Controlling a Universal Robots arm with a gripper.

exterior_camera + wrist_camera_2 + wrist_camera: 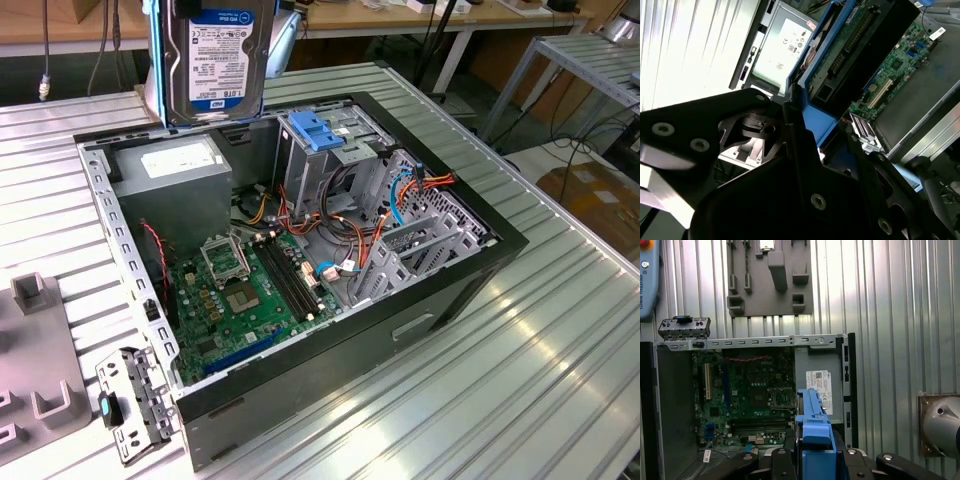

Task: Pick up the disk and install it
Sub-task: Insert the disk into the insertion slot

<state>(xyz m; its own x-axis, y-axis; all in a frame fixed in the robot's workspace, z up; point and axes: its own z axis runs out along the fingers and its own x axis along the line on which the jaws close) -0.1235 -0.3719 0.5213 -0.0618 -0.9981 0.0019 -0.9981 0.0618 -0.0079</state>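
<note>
The disk (218, 55) hangs in the air with its label facing the exterior view. It sits at about 11 o'clock from the middle of the open computer case (330, 372), and its lower edge is above the case's far rim and not touching it. In both wrist views the gripper (815, 460) has its jaws closed tight on the disk's light-blue carrier rail, one black finger on each long side. Below the disk, the power supply (178, 195) fills the case's 10 o'clock corner. Just beside it at 12 o'clock stands the grey drive cage (300, 170), topped by its fixed blue bracket (317, 130). The motherboard (245, 295) lies flat across the case floor toward 7 o'clock. Orange and blue cables (345, 235) crowd the gap between the cage and the 3 o'clock wall. The case rests on a ribbed metal worktop (540, 350), and a grey fixture block (40, 370) sits well apart at 8 o'clock.
</note>
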